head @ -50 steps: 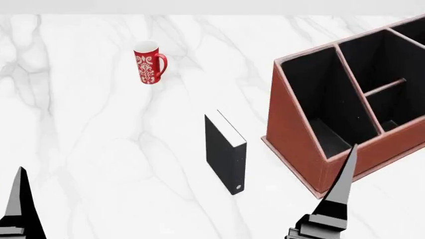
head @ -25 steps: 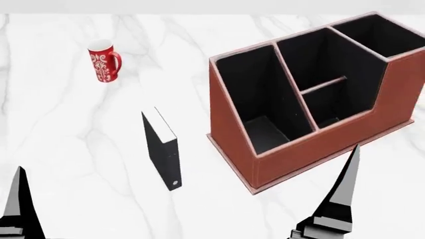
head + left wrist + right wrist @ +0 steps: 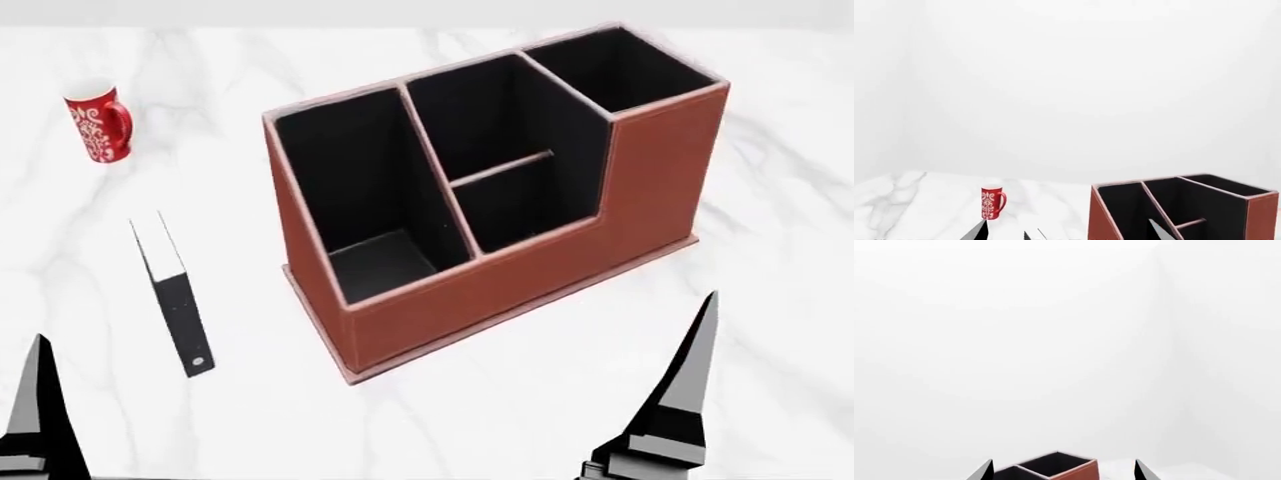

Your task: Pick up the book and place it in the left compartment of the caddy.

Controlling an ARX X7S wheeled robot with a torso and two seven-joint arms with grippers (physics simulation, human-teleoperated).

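Observation:
The black book [image 3: 176, 300] stands upright on the white marble table [image 3: 507, 400], its white page edges on top and its spine facing me. To its right sits the reddish-brown caddy [image 3: 481, 290]. Nothing is in its left compartment [image 3: 354, 180], which is the end nearest the book. In the left wrist view my left gripper [image 3: 1067, 233] is open, with the caddy [image 3: 1102, 220] ahead. My right gripper [image 3: 1064, 473] is open too, facing the caddy's [image 3: 1077, 472] far end. In the head view one fingertip [image 3: 39, 400] of the left gripper rises below the book; another fingertip [image 3: 690, 370] stands in front of the caddy.
A red patterned mug [image 3: 100, 120] stands at the far left behind the book, and it also shows as the mug [image 3: 992, 202] in the left wrist view. A plain white wall lies behind the table.
The head view has swung to the right: book, mug and caddy have all slid left in it, and the whole caddy now shows. Both grippers keep their place in the view, still open.

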